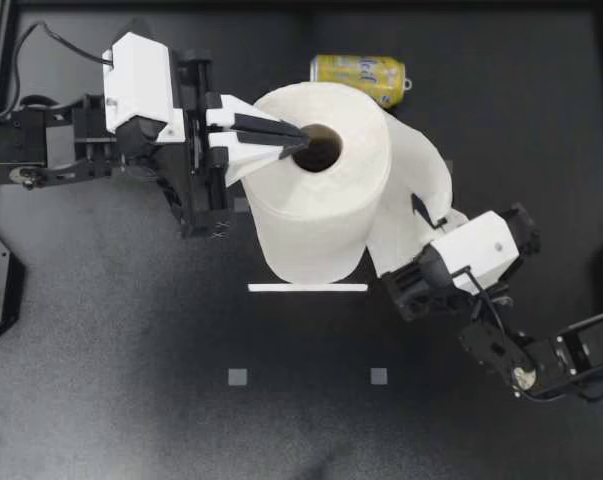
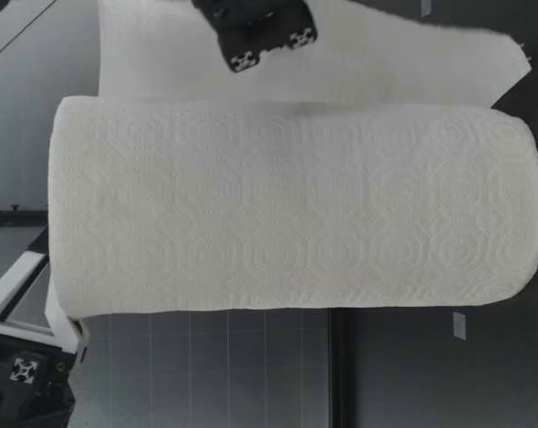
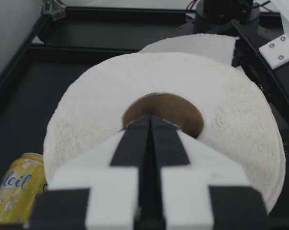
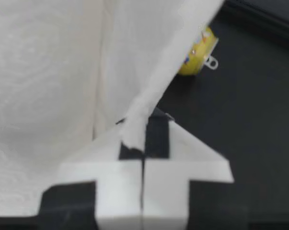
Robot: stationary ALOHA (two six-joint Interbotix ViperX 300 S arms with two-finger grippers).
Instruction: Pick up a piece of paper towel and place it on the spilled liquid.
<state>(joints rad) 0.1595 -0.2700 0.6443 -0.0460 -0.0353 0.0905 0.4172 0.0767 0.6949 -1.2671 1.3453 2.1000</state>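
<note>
The roll [image 1: 311, 215] stands upright; the left tool [image 1: 299, 141], pinched closed, sits in its core, and the right tool [image 1: 393, 272] clamps the loose sheet [image 1: 418, 180] just beside it.

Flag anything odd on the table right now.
The yellow can lies on its side beside the paper towel roll, yet no wet patch shows on the dark table. My left pincer is shut, tips poked at the roll's cardboard core, while my right pincer pinches the loose sheet.
</note>
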